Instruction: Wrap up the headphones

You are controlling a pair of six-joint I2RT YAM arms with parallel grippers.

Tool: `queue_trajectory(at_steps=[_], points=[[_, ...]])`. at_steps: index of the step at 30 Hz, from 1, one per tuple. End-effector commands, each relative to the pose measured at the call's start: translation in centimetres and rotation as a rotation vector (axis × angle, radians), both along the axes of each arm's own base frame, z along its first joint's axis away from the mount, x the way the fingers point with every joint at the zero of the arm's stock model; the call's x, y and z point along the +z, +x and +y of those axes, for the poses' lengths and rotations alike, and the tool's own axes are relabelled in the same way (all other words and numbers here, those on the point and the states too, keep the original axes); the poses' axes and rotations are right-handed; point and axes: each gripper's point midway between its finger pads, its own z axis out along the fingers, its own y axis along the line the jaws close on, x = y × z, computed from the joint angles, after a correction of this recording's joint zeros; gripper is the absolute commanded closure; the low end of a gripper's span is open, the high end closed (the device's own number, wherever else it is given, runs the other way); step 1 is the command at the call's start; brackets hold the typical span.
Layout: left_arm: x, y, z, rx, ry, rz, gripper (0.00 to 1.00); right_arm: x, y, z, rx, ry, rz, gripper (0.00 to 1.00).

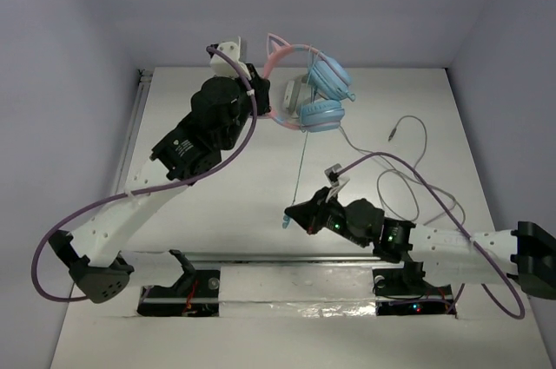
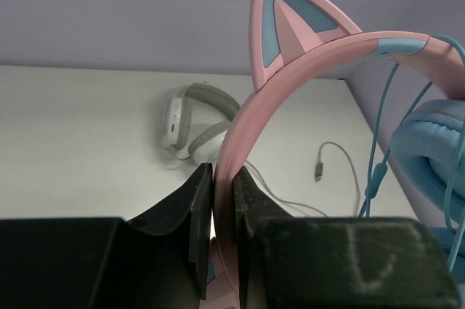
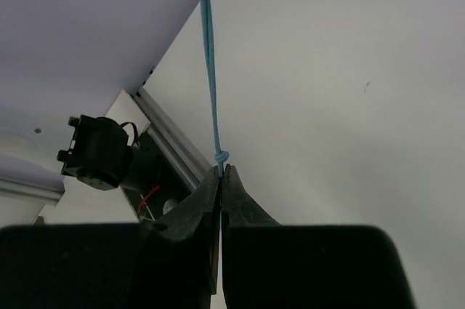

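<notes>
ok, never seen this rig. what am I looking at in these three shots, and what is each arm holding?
Two robot arms are bolted at the near edge of a white table. The overhead picture looks down from behind them; the other two come from a camera on each wrist.

The left gripper is shut on the pink headband of the cat-ear headphones, lifting them. The right gripper pinches their thin blue cable, pulled into a straight line between the arms.

A second pair, the white headphones, lies on the table behind, its grey cable trailing loosely.
</notes>
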Motion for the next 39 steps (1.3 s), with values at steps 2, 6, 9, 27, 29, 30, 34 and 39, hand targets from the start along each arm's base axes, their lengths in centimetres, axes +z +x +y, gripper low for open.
queue_trajectory(at_steps=[2, 6, 9, 27, 29, 30, 34, 39], points=[[3.0, 1.8, 1.6, 0.128, -0.149, -0.102, 1.00, 1.4, -1.0, 1.2, -0.041, 0.013, 0.024, 1.00], [-0.1, 3.0, 2.1, 0.190, -0.088, -0.066, 1.00, 2.4, -2.9, 2.4, -0.021, 0.013, 0.022, 1.00], [-2.1, 3.4, 2.3, 0.218, -0.070, -0.051, 1.00, 2.3, -4.2, 3.2, -0.017, -0.013, 0.020, 1.00], [-19.1, -1.0, 1.9, 0.165, 0.027, 0.142, 1.00, 4.1, -3.8, 1.9, -0.156, -0.172, -0.005, 1.00], [-20.4, -1.9, 1.8, 0.155, 0.052, 0.158, 1.00, 4.3, -3.4, 1.3, -0.182, -0.207, -0.015, 1.00], [-20.4, -2.2, 1.9, 0.159, 0.055, 0.156, 1.00, 4.5, -3.2, 1.2, -0.192, -0.217, -0.020, 1.00], [-21.7, -4.5, 1.2, 0.126, 0.113, 0.170, 1.00, 4.6, -2.6, 0.0, -0.224, -0.295, -0.054, 1.00], [-23.2, -6.1, 0.7, 0.127, 0.208, 0.185, 1.00, 6.0, -2.1, -1.4, -0.248, -0.363, -0.093, 1.00]])
